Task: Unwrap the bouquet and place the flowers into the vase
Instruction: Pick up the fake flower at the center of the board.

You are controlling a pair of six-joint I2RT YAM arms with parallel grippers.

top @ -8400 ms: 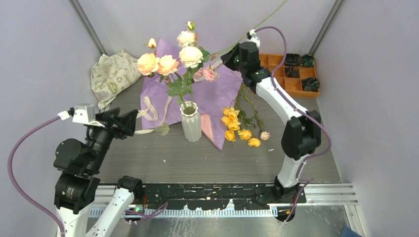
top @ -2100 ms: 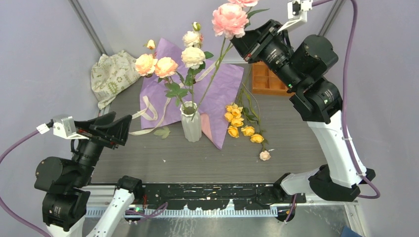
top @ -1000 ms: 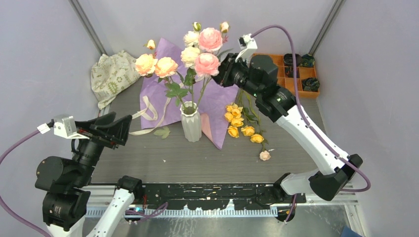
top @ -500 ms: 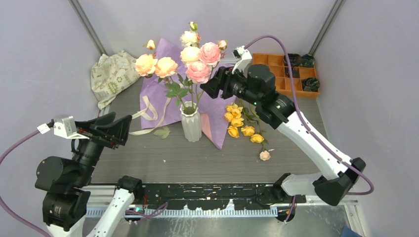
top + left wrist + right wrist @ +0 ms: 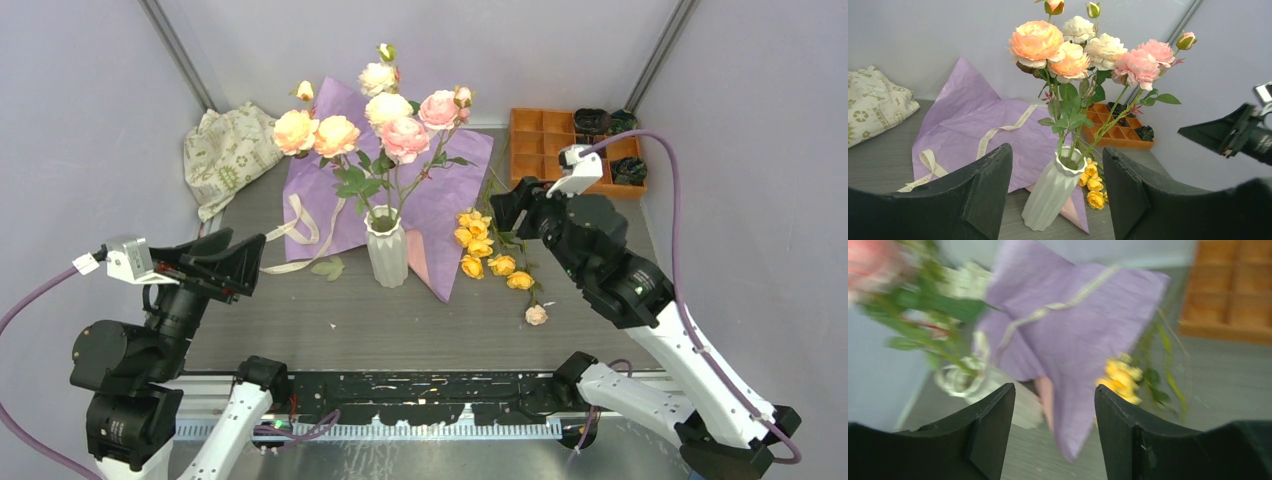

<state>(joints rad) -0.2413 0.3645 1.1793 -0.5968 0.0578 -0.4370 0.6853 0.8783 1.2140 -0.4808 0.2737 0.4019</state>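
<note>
1. Find the vase (image 5: pixel 386 247) upright mid-table, just beside the purple paper (image 5: pixel 440 195), already holding peach, cream and pink flowers (image 5: pixel 385 110).
2. Count a yellow bunch (image 5: pixel 482 255) and a loose bud (image 5: pixel 537 314) lying on the table right of the vase, not yet placed.
3. Read the right gripper (image 5: pixel 503 205) as empty, fingers spread, hovering near the yellow bunch's stems.
4. Read the left gripper (image 5: pixel 1057 155) as empty too, spread wide, facing the vase from well back.
5. Beware a top-heavy vase: brushing the leaning pink stems, or dragging the paper against it, probably tips it.
6. Expect trouble pinching thin stems flat on the table: slipping off, or catching paper along with them.
7. Watch the crowded neck when threading another stem in; may lift a seated flower out.
</note>
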